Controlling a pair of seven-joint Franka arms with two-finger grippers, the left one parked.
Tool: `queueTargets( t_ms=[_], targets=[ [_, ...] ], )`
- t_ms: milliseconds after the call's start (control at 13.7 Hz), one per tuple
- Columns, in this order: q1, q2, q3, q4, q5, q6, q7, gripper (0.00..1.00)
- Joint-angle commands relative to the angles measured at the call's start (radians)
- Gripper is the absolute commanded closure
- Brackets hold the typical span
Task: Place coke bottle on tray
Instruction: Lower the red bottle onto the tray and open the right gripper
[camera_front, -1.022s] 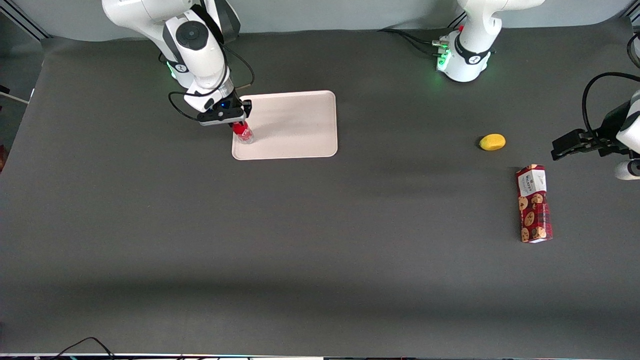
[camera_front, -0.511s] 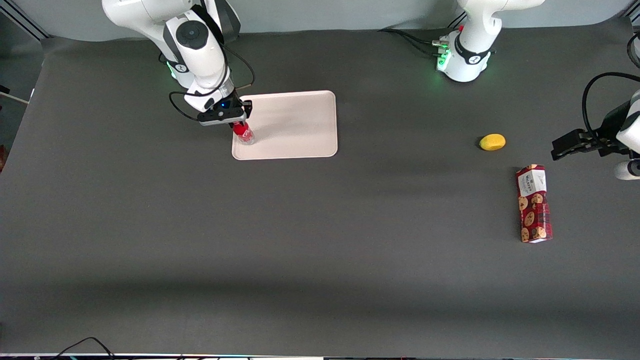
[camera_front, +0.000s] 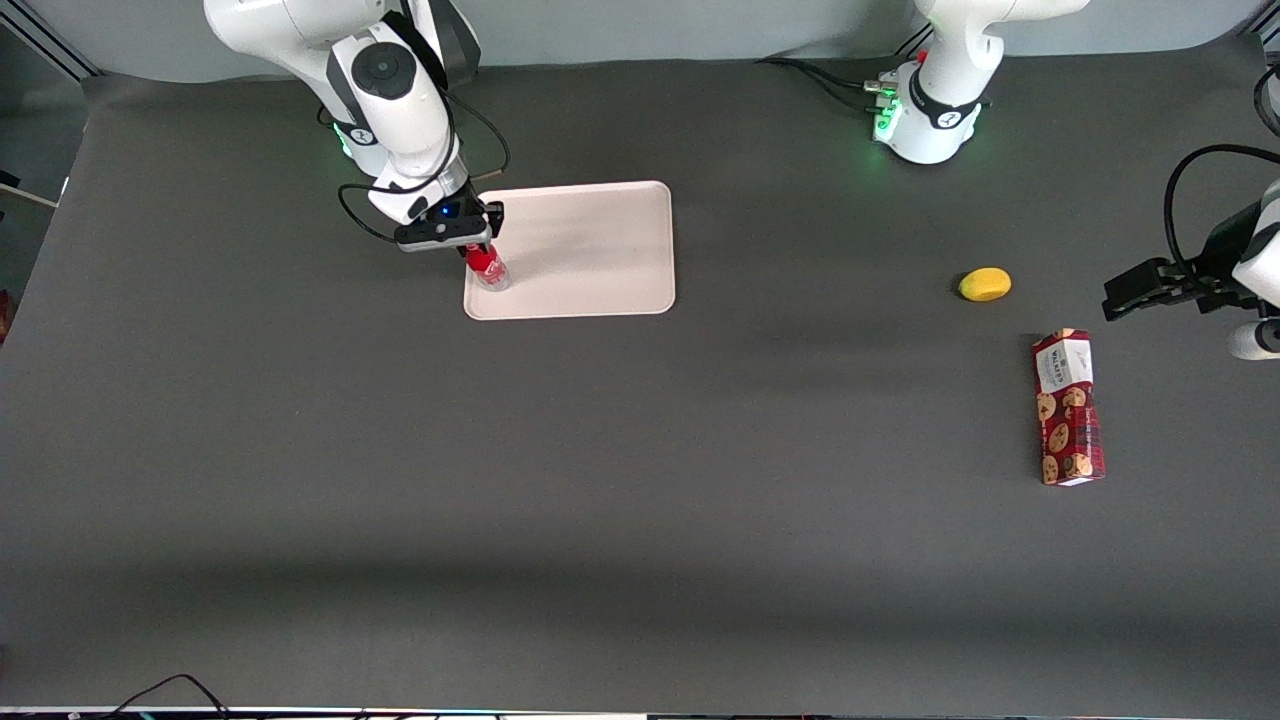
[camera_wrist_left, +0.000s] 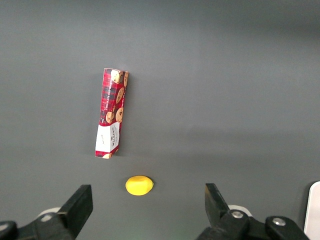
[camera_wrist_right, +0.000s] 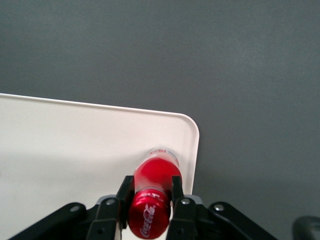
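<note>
The coke bottle, small with a red cap, red label and clear base, stands with its base on the pale pink-beige tray, in the tray's corner nearest the working arm and the front camera. My right gripper is shut on the bottle's top. In the right wrist view the black fingers press on both sides of the coke bottle, and its base sits just inside the rounded corner of the tray.
A yellow lemon-like object and a red cookie box lie toward the parked arm's end of the table; both show in the left wrist view, the yellow object and the box.
The gripper and bottle have not moved; the bottle's base still rests in the same place on the tray. The grip is unchanged.
</note>
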Motion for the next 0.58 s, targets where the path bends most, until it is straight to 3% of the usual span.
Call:
queueTargets(
  t_ms=[0, 73, 219, 292, 365, 511],
  targets=[
    [-0.009, 0.003, 0.014, -0.004, 0.025, 0.027, 0.015, 0.54],
    [-0.008, 0.006, 0.013, -0.004, 0.025, 0.03, 0.015, 0.52],
    [-0.008, 0.008, 0.014, -0.004, 0.025, 0.03, 0.015, 0.35],
    [-0.008, 0.006, 0.014, -0.002, 0.025, 0.03, 0.015, 0.13],
    [-0.008, 0.005, 0.014, -0.002, 0.025, 0.028, 0.015, 0.0],
    [-0.009, 0.003, 0.013, 0.002, 0.025, 0.022, 0.014, 0.0]
  ],
)
